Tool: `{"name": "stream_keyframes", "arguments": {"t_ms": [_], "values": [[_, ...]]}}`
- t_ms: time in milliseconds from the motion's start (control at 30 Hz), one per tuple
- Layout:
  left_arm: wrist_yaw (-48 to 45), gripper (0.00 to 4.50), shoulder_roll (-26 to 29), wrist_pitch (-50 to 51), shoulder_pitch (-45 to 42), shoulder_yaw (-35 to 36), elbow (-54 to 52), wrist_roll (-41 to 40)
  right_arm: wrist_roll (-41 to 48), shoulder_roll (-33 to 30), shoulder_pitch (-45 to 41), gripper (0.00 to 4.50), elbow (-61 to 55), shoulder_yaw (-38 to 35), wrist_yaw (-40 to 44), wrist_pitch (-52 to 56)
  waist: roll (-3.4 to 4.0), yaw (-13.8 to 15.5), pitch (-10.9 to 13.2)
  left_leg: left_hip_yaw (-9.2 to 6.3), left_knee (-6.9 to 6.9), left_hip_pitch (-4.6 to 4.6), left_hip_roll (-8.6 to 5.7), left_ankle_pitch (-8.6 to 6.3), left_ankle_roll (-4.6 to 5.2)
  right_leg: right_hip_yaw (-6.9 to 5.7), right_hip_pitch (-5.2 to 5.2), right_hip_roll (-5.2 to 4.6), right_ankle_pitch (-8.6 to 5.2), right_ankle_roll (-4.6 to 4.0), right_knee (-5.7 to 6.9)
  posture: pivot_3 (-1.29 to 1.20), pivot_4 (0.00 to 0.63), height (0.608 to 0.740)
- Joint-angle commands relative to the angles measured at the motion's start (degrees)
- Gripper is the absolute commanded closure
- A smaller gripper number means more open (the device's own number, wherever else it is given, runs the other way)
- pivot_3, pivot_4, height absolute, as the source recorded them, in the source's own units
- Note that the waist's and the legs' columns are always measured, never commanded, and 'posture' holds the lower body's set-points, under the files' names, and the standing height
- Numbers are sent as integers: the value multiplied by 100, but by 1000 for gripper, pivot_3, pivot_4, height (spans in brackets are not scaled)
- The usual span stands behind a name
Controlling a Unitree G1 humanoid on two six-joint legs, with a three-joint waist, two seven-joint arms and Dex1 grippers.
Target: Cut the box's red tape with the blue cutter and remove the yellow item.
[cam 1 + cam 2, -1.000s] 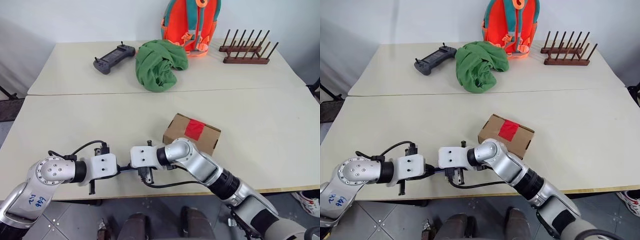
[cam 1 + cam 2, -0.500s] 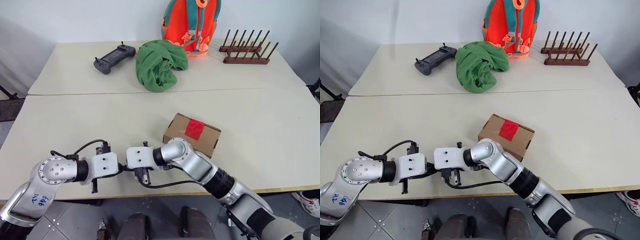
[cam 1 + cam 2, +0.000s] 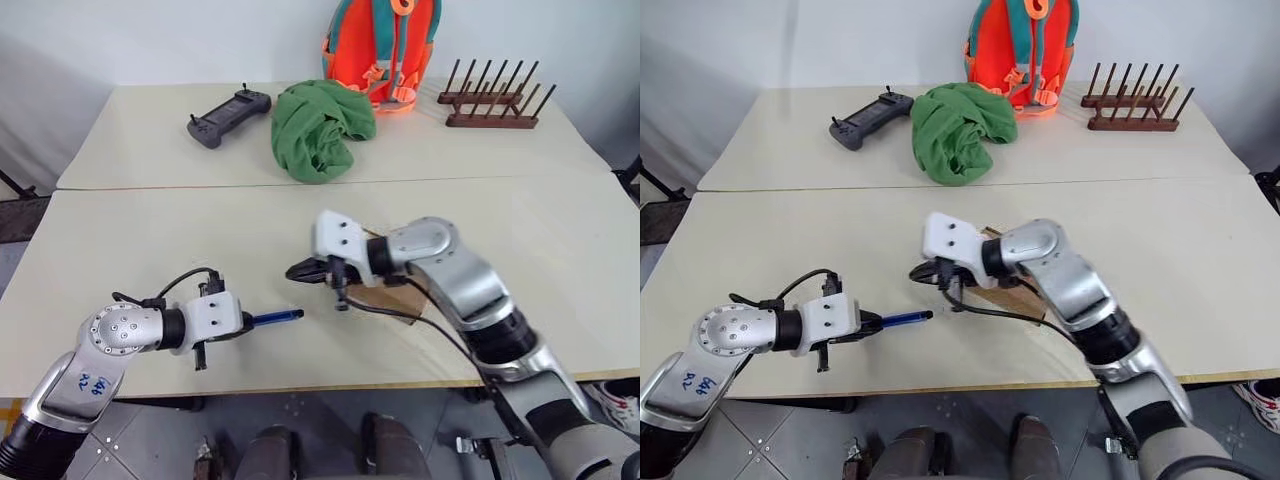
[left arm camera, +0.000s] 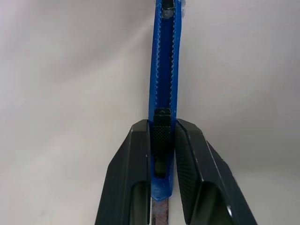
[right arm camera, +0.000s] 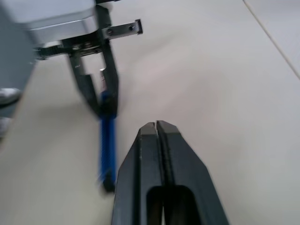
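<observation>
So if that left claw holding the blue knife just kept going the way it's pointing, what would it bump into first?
Probably the box. The left gripper holds the blue cutter aimed across the table toward it, with bare tabletop between. The raised right gripper hangs near that line too, though depth is hard to judge.

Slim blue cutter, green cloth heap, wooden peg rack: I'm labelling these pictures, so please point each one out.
Slim blue cutter (image 4: 165,65): left wrist view, ridged blue body.
Green cloth heap (image 3: 318,130): left eye view, middle folds.
Wooden peg rack (image 3: 492,108): left eye view, between its base rails.
</observation>
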Motion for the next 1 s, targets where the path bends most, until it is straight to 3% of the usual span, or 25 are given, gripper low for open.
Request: {"name": "stream_keyframes", "arguments": {"t_ms": [33,267,333,433,667,1000], "values": [[448,4091,-224,-491,-189,379,374,24,444,-264,-371,2910,-155,-566,-56,652,-3,-1,3,1,2,-1,0,0,0,0,-1,0,0,-1,0,0,150,740],[985,4091,-729,-1605,-542,753,885,-53,801,-538,-1220,511,512,-1330,-624,1569,-8,-7,6,3,5,-14,2,-6,0,-2,-12,-3,0,-3,1,0,150,740],[1063,4091,-872,-2032,-681,741,1048,-70,783,-504,-1413,43,726,-1353,-891,1877,-9,-7,6,4,4,-13,2,-14,1,-5,-15,-3,0,-3,5,0,150,740],[1327,4091,-1149,-2862,-1024,689,1389,61,852,-419,-1825,43,1102,-1363,-1262,2763,-10,-9,7,9,4,-21,0,-17,3,-8,-22,-4,0,-1,4,0,150,740],[2638,4091,-1710,-4365,-2031,372,2362,1300,1428,274,-2712,43,2026,-2081,-1744,4199,-18,-7,11,63,17,-28,2,-17,4,-22,-26,-4,1,0,15,0,150,740],[3035,4091,-1831,-4922,-2409,45,2639,1724,1562,410,-2667,43,2286,-1762,-1914,3848,-23,-22,9,63,15,-31,-1,-21,9,-30,-28,-6,3,3,15,0,150,740]]}}
